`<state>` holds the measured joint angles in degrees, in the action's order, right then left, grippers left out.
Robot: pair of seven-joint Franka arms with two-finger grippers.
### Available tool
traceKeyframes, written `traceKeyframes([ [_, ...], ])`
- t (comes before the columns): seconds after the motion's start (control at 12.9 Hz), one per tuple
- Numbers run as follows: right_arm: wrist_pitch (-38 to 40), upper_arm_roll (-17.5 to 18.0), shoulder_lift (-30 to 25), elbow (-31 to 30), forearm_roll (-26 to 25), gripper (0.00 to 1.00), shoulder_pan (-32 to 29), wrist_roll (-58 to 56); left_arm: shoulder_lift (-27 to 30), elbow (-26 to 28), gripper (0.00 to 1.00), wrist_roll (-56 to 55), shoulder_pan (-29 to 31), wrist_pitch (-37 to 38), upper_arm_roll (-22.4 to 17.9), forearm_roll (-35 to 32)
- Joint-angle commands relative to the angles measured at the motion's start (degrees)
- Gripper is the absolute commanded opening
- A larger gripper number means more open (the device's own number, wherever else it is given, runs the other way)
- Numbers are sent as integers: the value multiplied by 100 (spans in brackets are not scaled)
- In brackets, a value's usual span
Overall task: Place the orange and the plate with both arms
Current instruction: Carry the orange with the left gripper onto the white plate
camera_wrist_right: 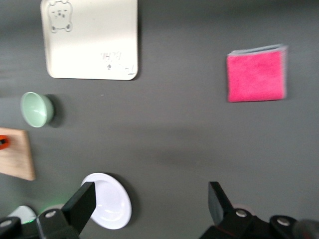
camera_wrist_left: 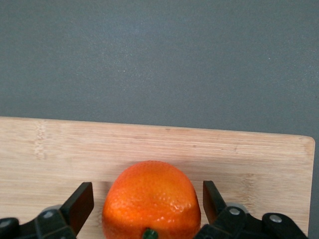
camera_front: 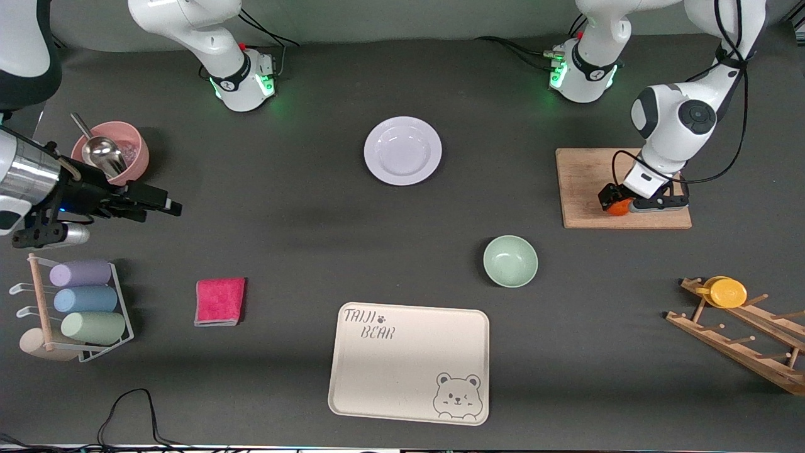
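Observation:
The orange (camera_front: 619, 207) (camera_wrist_left: 152, 199) sits on a wooden cutting board (camera_front: 588, 182) at the left arm's end of the table. My left gripper (camera_front: 619, 204) (camera_wrist_left: 148, 199) is lowered around it. One finger (camera_wrist_left: 79, 204) stands on each side of the fruit with a small gap, so the gripper is open. The pale lavender-white plate (camera_front: 402, 151) (camera_wrist_right: 110, 201) lies bare on the dark table between the two arm bases. My right gripper (camera_front: 171, 207) (camera_wrist_right: 148, 201) hangs open and holds nothing, up over the table at the right arm's end, beside a pink bowl.
A mint-green bowl (camera_front: 510, 260) stands nearer the camera than the plate. A cream bear tray (camera_front: 409, 362) lies near the front edge and a pink cloth (camera_front: 219, 301) beside it. A pink bowl with a scoop (camera_front: 135, 148), a cup rack (camera_front: 82, 308) and a wooden rack (camera_front: 742, 333) flank the table.

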<state>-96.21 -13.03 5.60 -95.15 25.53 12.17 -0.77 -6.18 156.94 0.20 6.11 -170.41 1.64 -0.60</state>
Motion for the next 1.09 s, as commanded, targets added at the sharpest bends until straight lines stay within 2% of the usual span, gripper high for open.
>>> traceKeyframes([
  [0.0, -222, -173, -85, -441, 881, 100, 14, 7, 125, 39, 25, -134, 39, 16, 47, -54],
  [0.08, -405, -182, -129, -669, 970, 100, 22, -37, 195, 39, 0, -117, 39, 121, 47, -54],
  [0.23, -504, -200, -120, -908, 1163, 100, 5, -308, 641, 4, 0, -134, -118, 803, 99, -45],
  [0.39, -530, -392, -7, -1250, 1723, 100, 5, -695, 1370, -223, 0, -631, -888, 1909, 108, 25],
  [0.54, -539, -612, 38, -1619, 2121, 100, 5, -1300, 1698, -1090, 0, -1825, -1986, 3637, 108, 25],
  [0.62, -539, -648, 90, -1656, 2157, 100, 5, -1364, 1690, -1678, 0, -2466, -2531, 4403, 108, 25],
  [0.78, -530, -648, 196, -1665, 2158, 100, 5, -1356, 1524, -2716, 0, -3732, -3543, 5321, 108, 51],
  [0.85, -495, -648, 205, -1665, 2166, 100, 5, -1347, 1358, -3078, 0, -4330, -4026, 5438, 108, 182],
  [1.01, -469, -648, 318, -1682, 2166, 100, 5, -1347, 762, -3676, 0, -5472, -4949, 5177, 126, 377],
])
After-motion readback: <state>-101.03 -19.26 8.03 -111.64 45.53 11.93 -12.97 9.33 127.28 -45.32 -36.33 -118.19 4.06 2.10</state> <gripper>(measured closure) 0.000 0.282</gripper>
